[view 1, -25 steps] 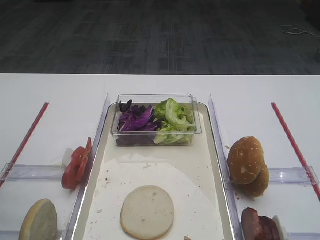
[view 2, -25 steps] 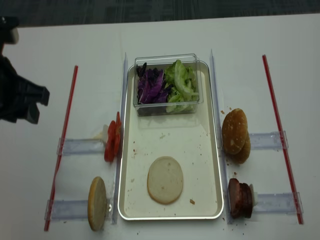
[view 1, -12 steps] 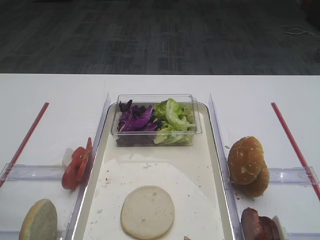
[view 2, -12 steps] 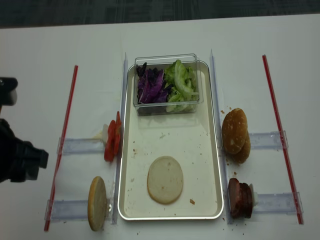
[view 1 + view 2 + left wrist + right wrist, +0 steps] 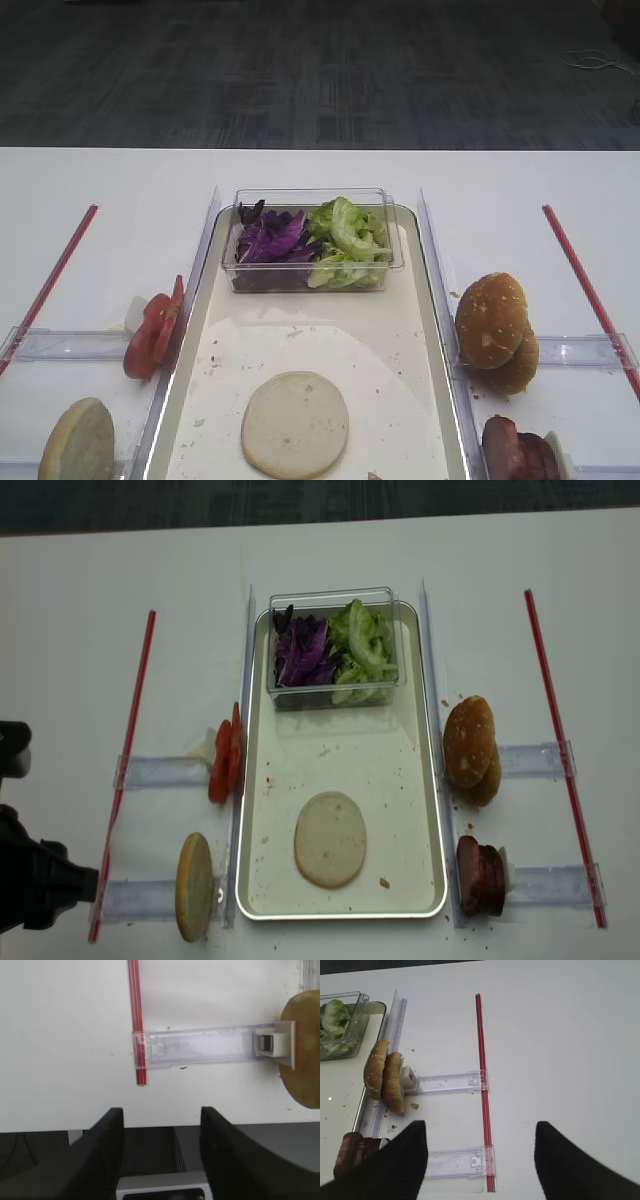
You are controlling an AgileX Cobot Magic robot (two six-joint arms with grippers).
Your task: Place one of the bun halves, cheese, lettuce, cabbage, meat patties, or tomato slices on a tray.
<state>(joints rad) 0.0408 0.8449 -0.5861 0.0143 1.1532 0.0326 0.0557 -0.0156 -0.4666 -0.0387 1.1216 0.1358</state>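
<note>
One bun half (image 5: 331, 840) already lay cut face up low in the middle of the tray (image 5: 424, 780); another (image 5: 194, 885) stood on edge at lower left, just outside the rim. It looked light, soft and crushable, best pinched gently across its faces. The left gripper (image 5: 161, 1152) hung beyond the table edge, jaws apart and empty; the right gripper (image 5: 480, 1160) was open wider and empty. The tomato slices (image 5: 225, 761) and a clear holder (image 5: 210, 1047) crowded the approach

Two overheads sharing tray (image 5: 342, 905); wrist close-ups
</note>
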